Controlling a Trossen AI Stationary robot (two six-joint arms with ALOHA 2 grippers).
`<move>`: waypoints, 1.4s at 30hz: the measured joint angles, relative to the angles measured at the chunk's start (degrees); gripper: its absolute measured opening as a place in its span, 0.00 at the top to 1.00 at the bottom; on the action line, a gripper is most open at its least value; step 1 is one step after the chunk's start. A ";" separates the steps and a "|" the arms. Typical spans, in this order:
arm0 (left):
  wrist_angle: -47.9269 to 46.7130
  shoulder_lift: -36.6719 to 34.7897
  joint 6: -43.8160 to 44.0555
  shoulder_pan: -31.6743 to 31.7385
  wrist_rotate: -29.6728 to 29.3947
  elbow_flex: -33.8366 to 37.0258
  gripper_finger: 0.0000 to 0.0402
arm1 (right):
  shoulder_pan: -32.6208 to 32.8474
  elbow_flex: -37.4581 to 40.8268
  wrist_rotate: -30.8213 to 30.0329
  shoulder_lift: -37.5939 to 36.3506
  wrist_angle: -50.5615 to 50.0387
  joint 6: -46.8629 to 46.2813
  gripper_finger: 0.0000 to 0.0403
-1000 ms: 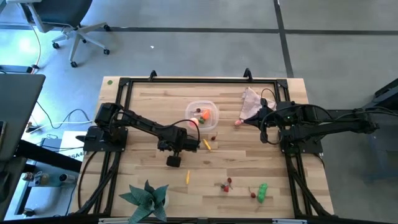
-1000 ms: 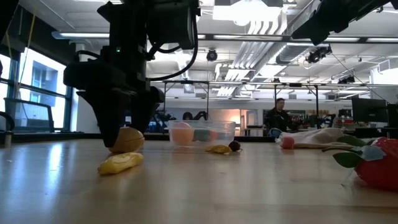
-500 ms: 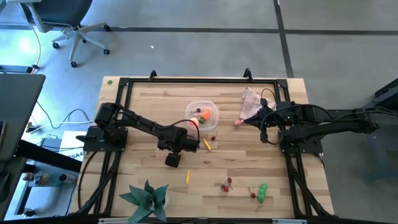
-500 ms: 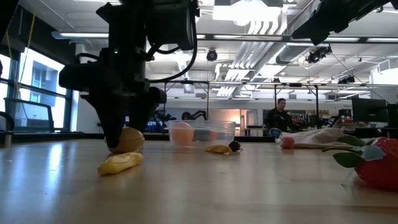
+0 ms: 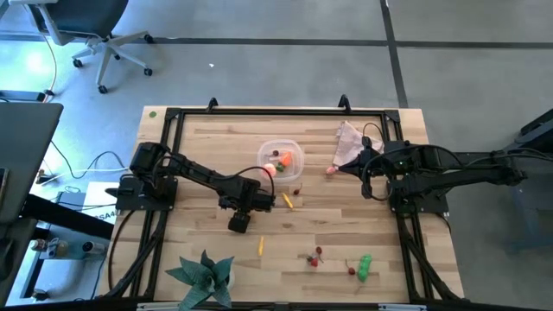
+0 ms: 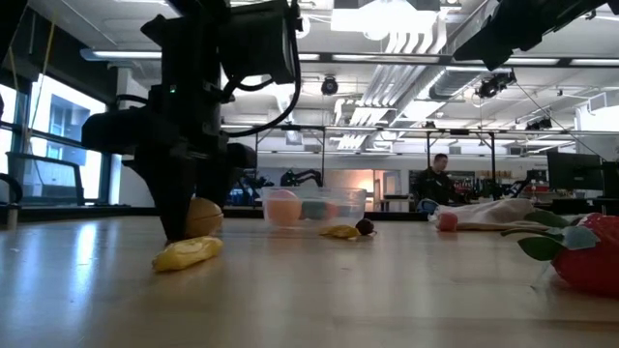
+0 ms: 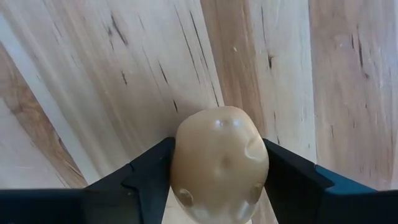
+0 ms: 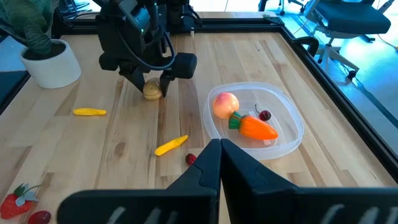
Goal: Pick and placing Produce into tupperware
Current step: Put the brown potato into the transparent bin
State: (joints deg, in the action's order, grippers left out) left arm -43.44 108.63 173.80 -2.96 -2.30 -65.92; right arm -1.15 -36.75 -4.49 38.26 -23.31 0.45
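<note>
From above, the potato is hidden under the left end effector (image 5: 241, 218) near the middle of the counter (image 5: 207, 155); it is seen only in the other views, where the potato (image 7: 219, 163) is clamped between the two dark fingers (image 7: 151, 177) and sits at the wood surface, though whether it touches the counter cannot be told. In the low view the potato (image 6: 202, 217) is partly covered by the arm, with a yellow stick (image 6: 188, 253) lying just in front of it. The clear container (image 5: 281, 160) stands toward the far edge of the counter, a little beyond the left end effector; in it are seen a peach (image 8: 226, 104), an orange carrot (image 8: 255, 127) and a cherry (image 8: 265, 115). A second yellow stick (image 8: 171, 145) and a dark red piece (image 8: 190, 158) lie on the wood beside the container. The right end effector (image 8: 220, 154) is held closed and empty near the right edge, beside a pinkish cloth (image 5: 349, 142). Toward the near edge lie a green pepper (image 5: 365, 266) and small red pieces (image 5: 314, 257), too small to name. A potted plant (image 5: 205, 276) is cut off at the near edge.
</note>
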 joint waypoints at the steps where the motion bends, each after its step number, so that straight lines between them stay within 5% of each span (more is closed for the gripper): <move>1: 0.02 0.01 -0.48 0.00 -0.05 -0.01 0.47 | 0.00 0.00 0.00 0.00 0.00 0.01 1.00; 10: 0.09 0.08 -3.95 0.80 0.56 -0.03 0.52 | 0.00 0.00 0.00 0.00 0.00 0.01 1.00; 42: 0.09 0.23 -3.81 0.81 0.41 -0.01 0.50 | 0.02 0.00 0.00 0.00 0.00 0.02 1.00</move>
State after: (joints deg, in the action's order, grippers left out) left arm -43.35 108.86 169.99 -2.15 -1.89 -65.93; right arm -1.13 -36.75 -4.49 38.26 -23.31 0.47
